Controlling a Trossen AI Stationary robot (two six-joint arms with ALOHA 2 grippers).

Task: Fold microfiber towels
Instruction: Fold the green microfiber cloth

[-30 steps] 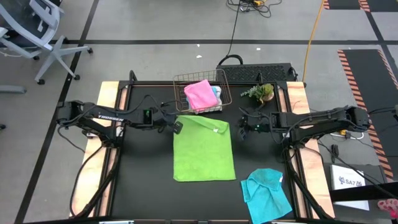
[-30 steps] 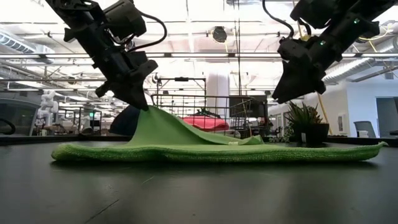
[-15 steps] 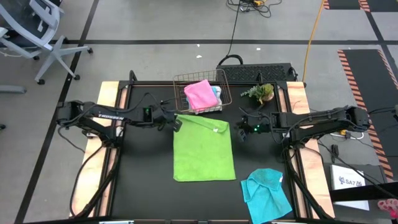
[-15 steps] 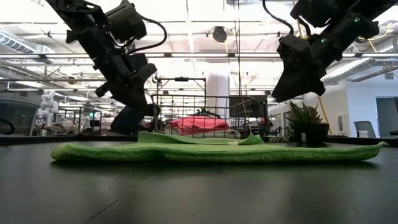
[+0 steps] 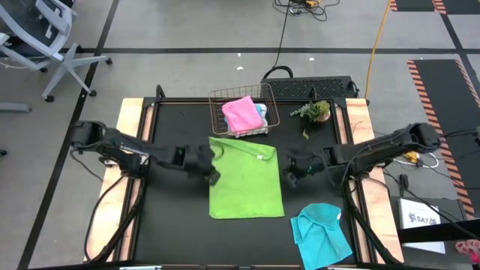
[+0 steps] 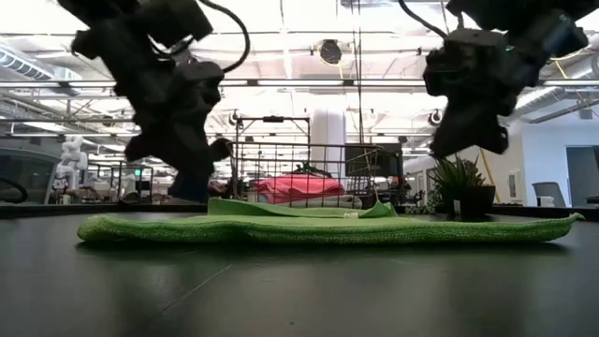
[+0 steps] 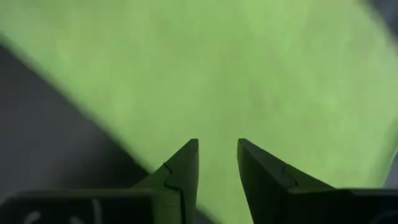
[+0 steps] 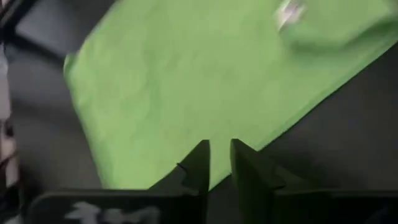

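Note:
A lime green towel (image 5: 246,181) lies spread flat in the middle of the black table, with its far right corner (image 5: 262,154) folded over and showing a white tag. My left gripper (image 5: 214,175) hovers at the towel's left edge, narrowly open and empty; its wrist view shows the green cloth (image 7: 236,68) below. My right gripper (image 5: 289,172) hovers at the towel's right edge (image 8: 292,124), narrowly open and empty. A pink towel (image 5: 241,112) lies in the wire basket. A cyan towel (image 5: 322,232) lies crumpled at the near right.
The copper wire basket (image 5: 244,99) stands at the far middle, just behind the green towel. A small green plant (image 5: 315,111) stands at the far right. Bare black table (image 5: 172,217) lies to the near left.
The green towel's far left part, lifted at my left gripper a second ago, has fallen flat. Both grippers have then moved toward the table's near edge along the towel's left and right sides.

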